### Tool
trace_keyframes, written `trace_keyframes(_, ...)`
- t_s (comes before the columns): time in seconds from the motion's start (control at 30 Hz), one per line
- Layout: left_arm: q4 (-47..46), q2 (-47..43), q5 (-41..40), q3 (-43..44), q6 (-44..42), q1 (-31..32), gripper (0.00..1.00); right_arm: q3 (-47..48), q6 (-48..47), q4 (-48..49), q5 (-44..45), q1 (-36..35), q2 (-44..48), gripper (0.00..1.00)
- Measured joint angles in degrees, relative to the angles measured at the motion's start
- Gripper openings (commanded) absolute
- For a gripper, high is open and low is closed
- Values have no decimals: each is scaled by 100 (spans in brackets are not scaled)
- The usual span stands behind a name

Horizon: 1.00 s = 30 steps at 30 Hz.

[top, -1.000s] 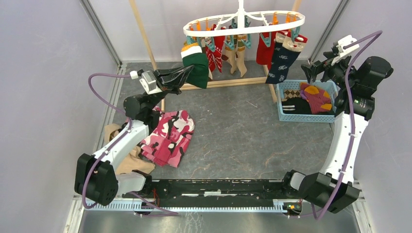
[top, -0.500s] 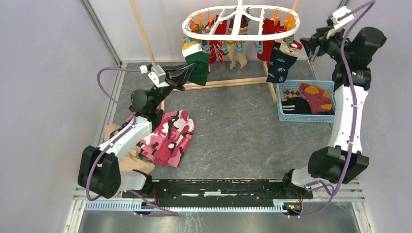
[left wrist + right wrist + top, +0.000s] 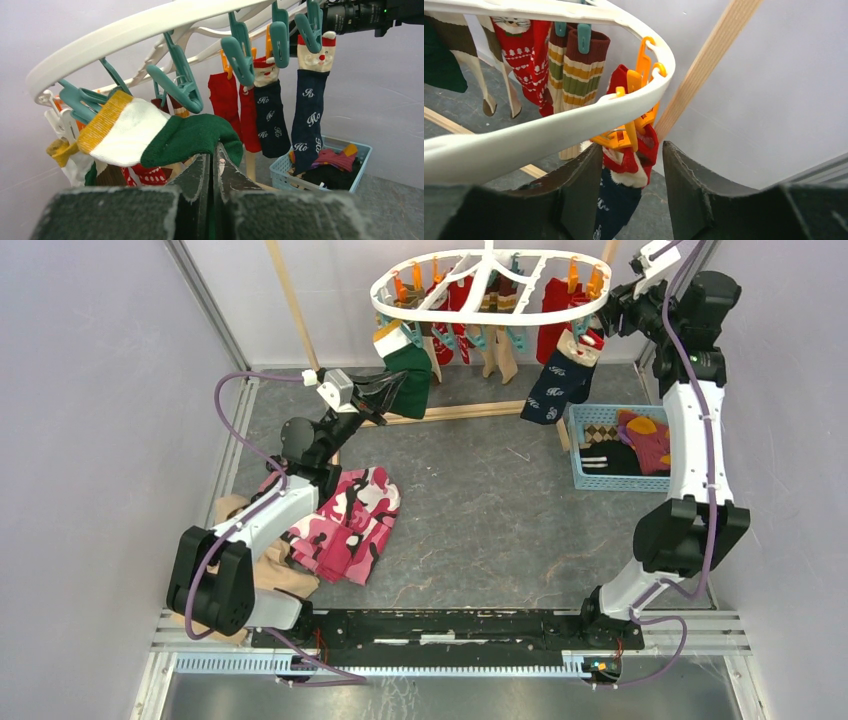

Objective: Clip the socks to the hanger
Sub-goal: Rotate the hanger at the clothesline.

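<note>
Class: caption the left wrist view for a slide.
Left tool pinches the green sock beneath the white hanger.

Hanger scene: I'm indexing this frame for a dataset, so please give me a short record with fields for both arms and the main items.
hanger: white oval ring, many socks clipped under it
left gripper: jaws shut on the green sock
green sock: cuff up by the teal clips, toe end pulled outward
right gripper: jaws open, either side of the ring's end at the orange clips
basket: blue, socks inside
pink camouflage cloth: beside the left arm
</note>
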<state>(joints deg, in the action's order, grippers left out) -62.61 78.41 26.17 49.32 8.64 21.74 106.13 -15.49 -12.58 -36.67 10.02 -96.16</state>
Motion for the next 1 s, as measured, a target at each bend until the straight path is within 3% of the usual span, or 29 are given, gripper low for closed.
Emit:
trace_keyframes(0.33, 223, 9, -59, 17, -450, 0, 2, 566, -127, -17, 190, -481, -518, 51)
trace_keyframes(0.53, 317, 13, -57, 24, -492, 0, 2, 636, -155, -39, 605, -579, -603, 67)
trace_keyframes(1.0, 363, 369, 232, 256, -490, 214, 2, -1401, -173, 332, 284, 713, 935, 78)
